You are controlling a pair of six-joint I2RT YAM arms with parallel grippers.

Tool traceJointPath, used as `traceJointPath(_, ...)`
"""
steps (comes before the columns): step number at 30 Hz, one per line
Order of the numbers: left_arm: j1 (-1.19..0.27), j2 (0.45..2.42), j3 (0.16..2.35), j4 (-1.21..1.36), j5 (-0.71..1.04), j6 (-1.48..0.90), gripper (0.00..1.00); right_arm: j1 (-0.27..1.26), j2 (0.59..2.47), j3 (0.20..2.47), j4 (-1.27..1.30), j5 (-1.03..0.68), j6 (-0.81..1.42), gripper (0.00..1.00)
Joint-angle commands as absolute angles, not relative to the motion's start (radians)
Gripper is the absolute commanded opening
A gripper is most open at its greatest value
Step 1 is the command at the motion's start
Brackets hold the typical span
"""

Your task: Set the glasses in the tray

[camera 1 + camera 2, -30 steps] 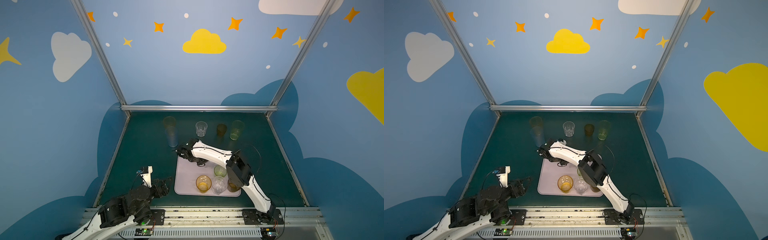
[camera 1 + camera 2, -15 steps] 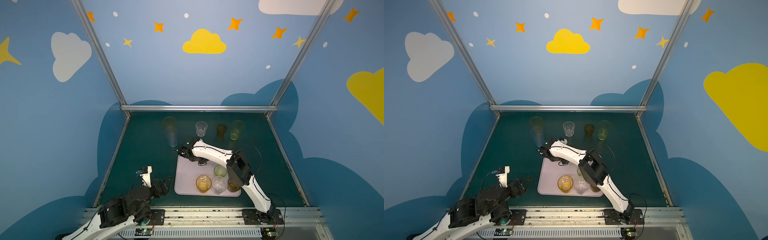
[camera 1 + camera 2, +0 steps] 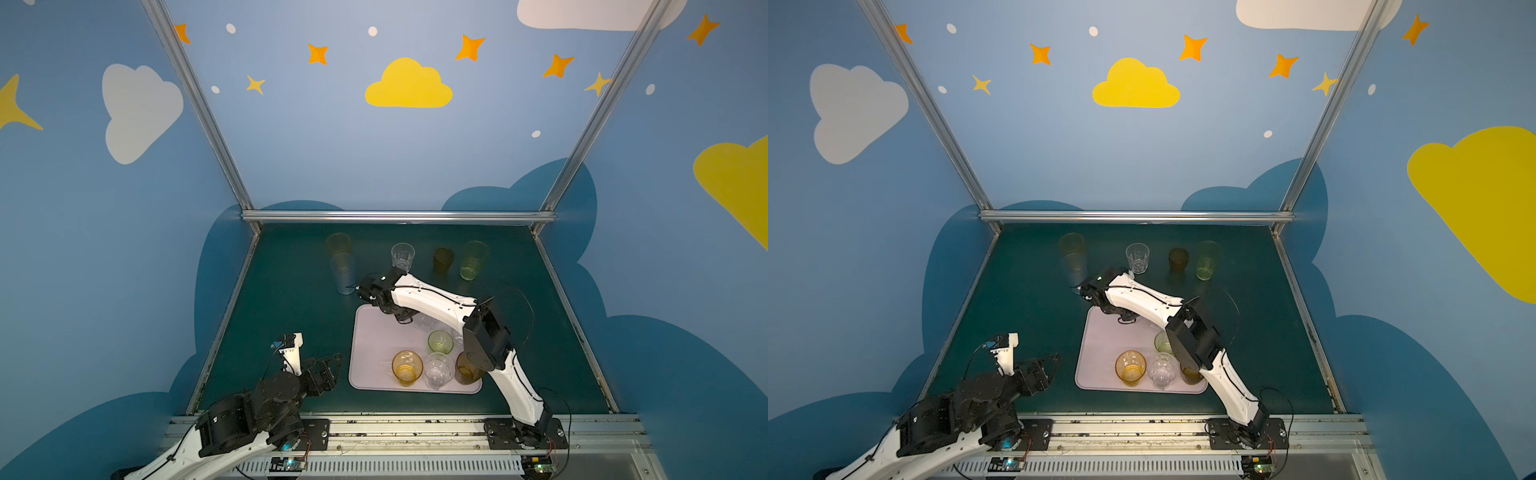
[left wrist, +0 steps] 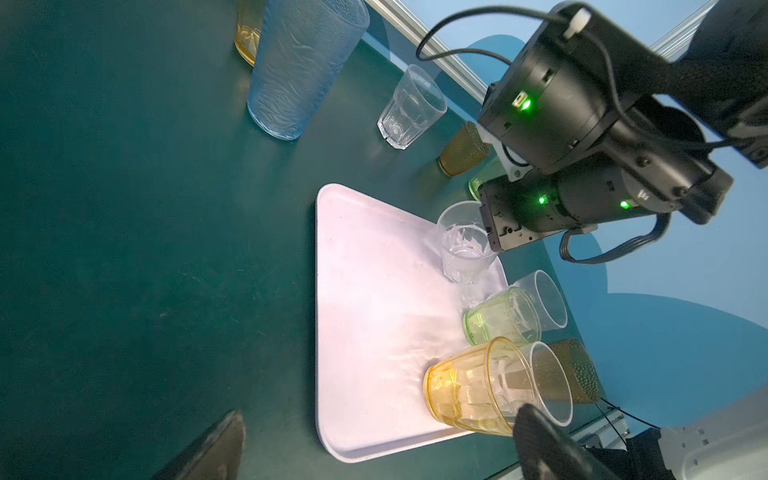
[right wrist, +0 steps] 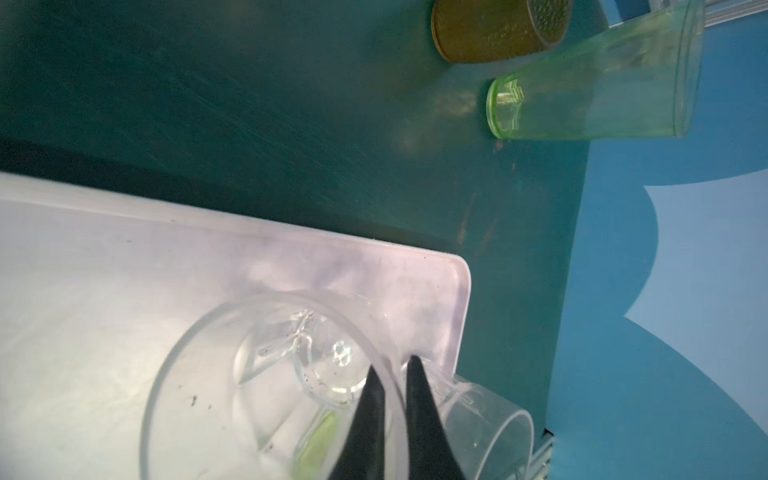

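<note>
The pale lilac tray (image 3: 374, 345) lies at the middle front of the green table. My right gripper (image 5: 390, 363) is shut on the rim of a short clear glass (image 5: 208, 374), one finger inside and one outside. That glass (image 4: 463, 249) stands upright at the tray's far edge. An amber glass (image 3: 407, 368), a clear one (image 3: 438, 370), a brown one (image 3: 463, 370) and a short green one (image 3: 440, 341) also stand in the tray. My left gripper (image 3: 328, 370) hangs open and empty left of the tray's near edge.
On the table behind the tray stand a tall orange glass (image 3: 338, 244), a tall blue one (image 3: 344, 272), a short clear one (image 3: 402, 257), a short brown one (image 3: 443, 260) and a tall green one (image 3: 473, 259). Blue walls close in three sides.
The right wrist has shifted only slightly over the tray's far edge. The left arm and all the other glasses have stayed where they were.
</note>
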State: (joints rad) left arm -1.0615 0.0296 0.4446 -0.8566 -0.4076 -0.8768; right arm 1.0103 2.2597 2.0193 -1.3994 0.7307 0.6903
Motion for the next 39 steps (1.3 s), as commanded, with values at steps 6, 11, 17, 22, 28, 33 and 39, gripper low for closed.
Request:
traceJointPath(6,-1.065,0.023,0.448,-0.879,-0.44,-0.883,1.0,1.01,2.097,1.931,-1.213,0.61,0.679,0.0)
traceJointPath(11,-1.065,0.023,0.448,-0.879,-0.44,-0.885,1.0,1.009,2.007,1.831,-1.126,0.546,0.685,0.0)
traceJointPath(17,-1.064,0.027,0.454,-0.879,-0.438,-0.887,1.0,1.014,1.915,1.726,-1.061,0.5,0.714,0.0)
traceJointPath(22,-1.065,0.035,0.463,-0.884,-0.44,-0.887,1.0,1.029,1.851,1.622,-1.021,0.489,0.748,0.0)
traceJointPath(28,-1.065,0.058,0.463,-0.874,-0.443,-0.883,1.0,1.053,1.773,1.525,-0.991,0.478,0.791,0.0)
traceJointPath(33,-1.064,0.082,0.471,-0.858,-0.446,-0.871,1.0,1.072,1.724,1.469,-1.011,0.49,0.84,0.0)
traceJointPath(39,-1.063,0.107,0.476,-0.842,-0.454,-0.86,1.0,1.087,1.684,1.396,-0.993,0.498,0.884,0.0)
